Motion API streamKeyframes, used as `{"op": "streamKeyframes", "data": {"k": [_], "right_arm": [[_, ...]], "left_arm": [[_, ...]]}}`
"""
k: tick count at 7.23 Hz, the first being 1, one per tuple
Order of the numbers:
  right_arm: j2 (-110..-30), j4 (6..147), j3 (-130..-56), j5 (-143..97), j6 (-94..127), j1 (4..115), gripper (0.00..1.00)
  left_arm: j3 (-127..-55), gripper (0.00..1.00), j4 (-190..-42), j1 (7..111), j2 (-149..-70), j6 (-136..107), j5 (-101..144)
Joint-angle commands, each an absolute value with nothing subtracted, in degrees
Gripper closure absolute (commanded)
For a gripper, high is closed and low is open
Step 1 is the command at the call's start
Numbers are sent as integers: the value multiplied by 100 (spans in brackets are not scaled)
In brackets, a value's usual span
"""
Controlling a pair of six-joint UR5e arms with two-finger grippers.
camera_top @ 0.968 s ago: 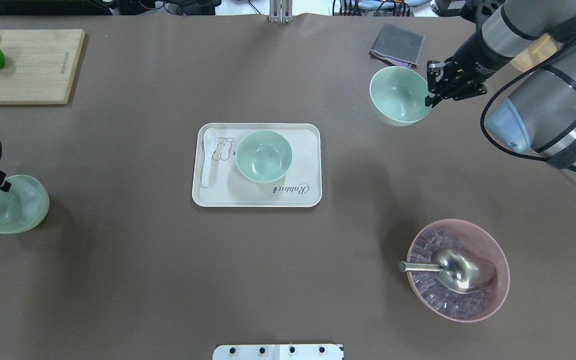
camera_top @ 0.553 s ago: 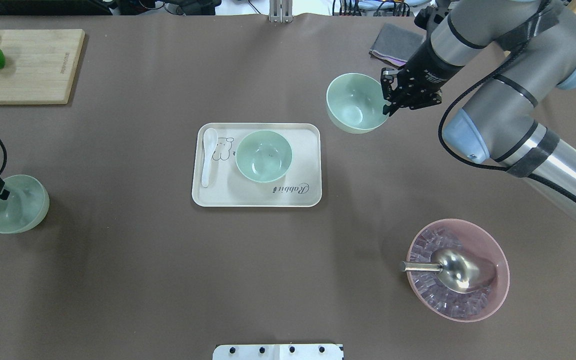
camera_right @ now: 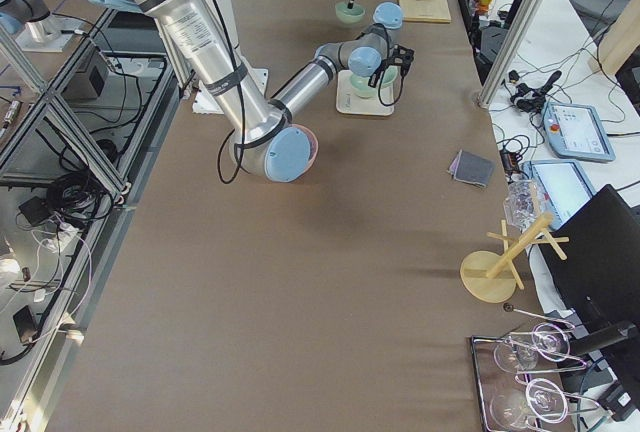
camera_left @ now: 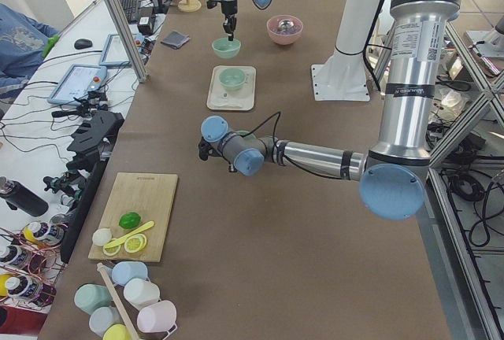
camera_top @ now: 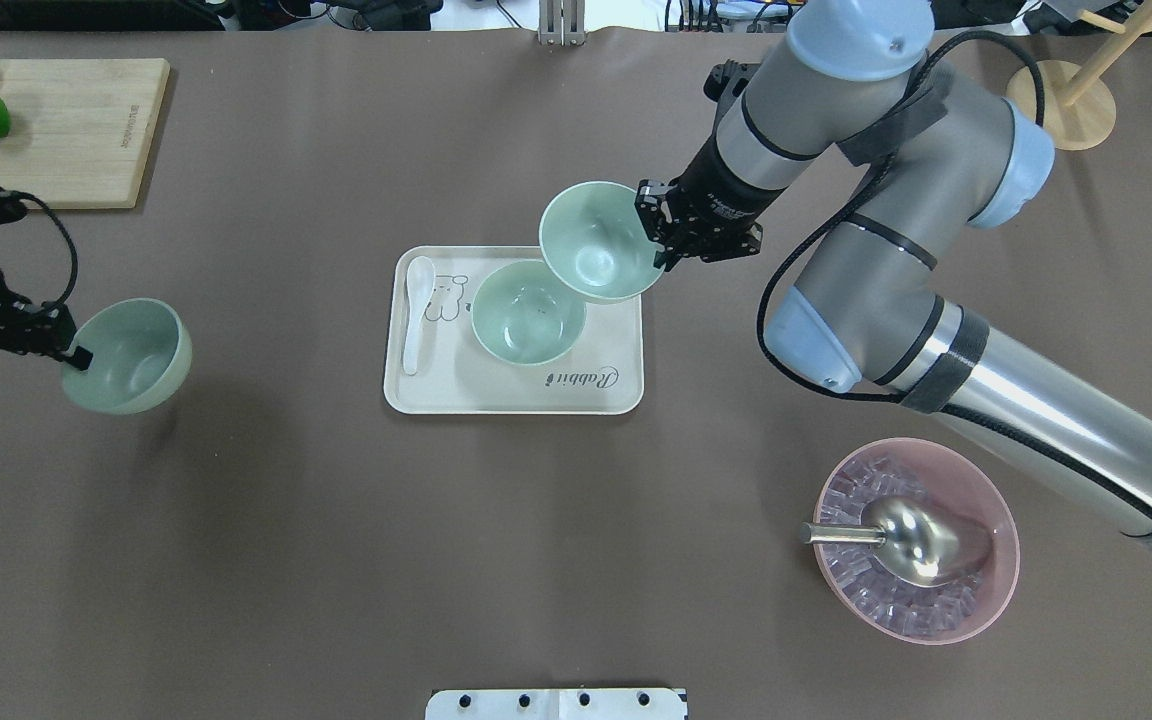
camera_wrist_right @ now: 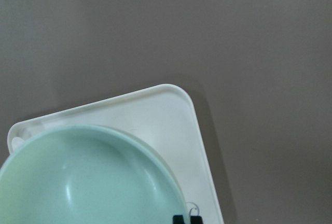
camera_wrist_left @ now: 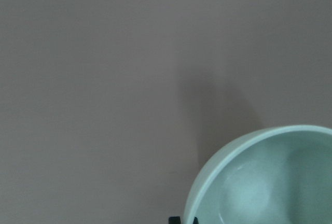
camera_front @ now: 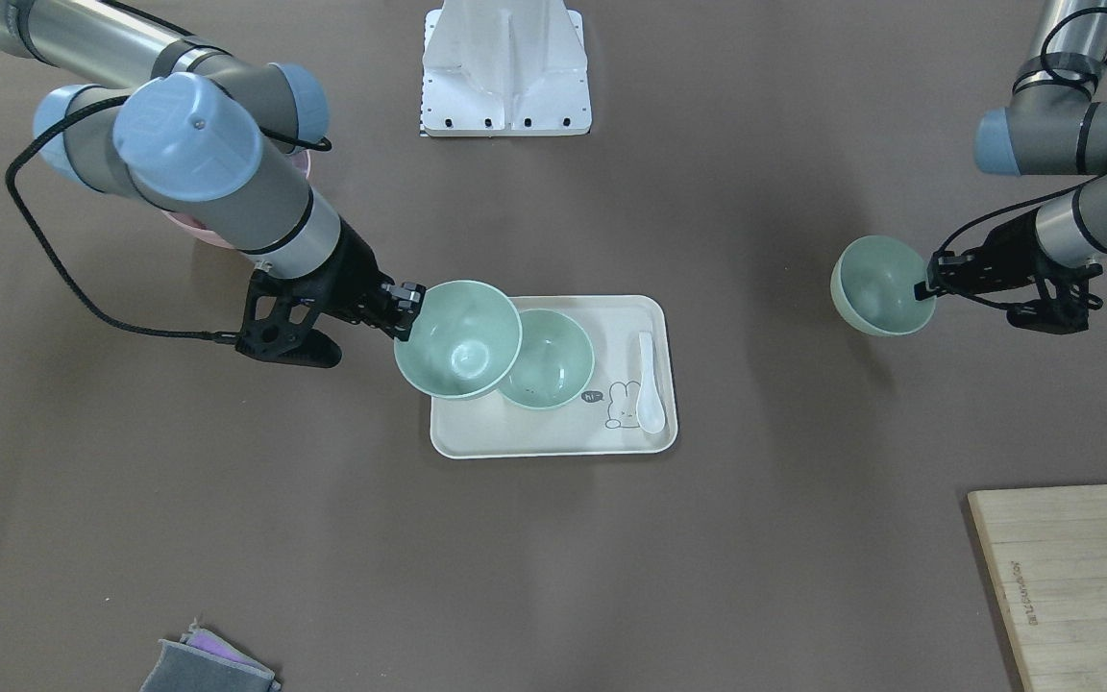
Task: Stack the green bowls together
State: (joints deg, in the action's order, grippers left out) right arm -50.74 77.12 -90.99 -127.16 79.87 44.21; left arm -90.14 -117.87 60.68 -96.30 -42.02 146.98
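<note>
Three pale green bowls. One bowl sits on the cream tray at the table's middle. My right gripper is shut on the rim of a second bowl and holds it above the tray's far right corner, overlapping the tray bowl; it also shows in the front view and the right wrist view. My left gripper is shut on the rim of the third bowl, tilted, off the table at the left; it also shows in the left wrist view.
A white spoon lies on the tray's left side. A pink bowl with ice and a metal scoop stands at the near right. A cutting board with fruit lies far left. A wooden stand is far right.
My right gripper has carried its bowl left, from the far right to over the tray's corner. My left gripper has moved its bowl right, towards the tray.
</note>
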Motion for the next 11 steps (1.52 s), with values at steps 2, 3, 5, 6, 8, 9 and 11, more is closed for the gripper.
{"op": "streamKeyframes", "data": {"k": [2, 3, 5, 6, 8, 9, 11], "right_arm": [[-4729, 6489, -8211, -12043, 8902, 3807, 100], [-4729, 6469, -8148, -12041, 8903, 3736, 100], [-4737, 6225, -8095, -12050, 8921, 3674, 1], [-4798, 6040, -8095, -12111, 8921, 3709, 0], [-5122, 6012, -8226, -13159, 8851, 4539, 0], [-5315, 6038, -8305, -13688, 8737, 5040, 0], [-5833, 6047, -8332, -14552, 7923, 5868, 0]], "left_arm": [[-9053, 100, -11777, 6064, -10755, -5664, 14976], [-9053, 100, -11777, 6056, -11054, -6165, 14985], [-8817, 100, -11777, 5934, -11843, -7105, 14933], [-8668, 100, -11777, 5672, -12152, -7363, 14863], [-8500, 100, -11777, 5250, -12541, -7706, 14329], [-8482, 100, -11769, 5056, -12681, -7839, 14126], [-8167, 100, -11864, 4617, -12998, -7919, 13573]]}}
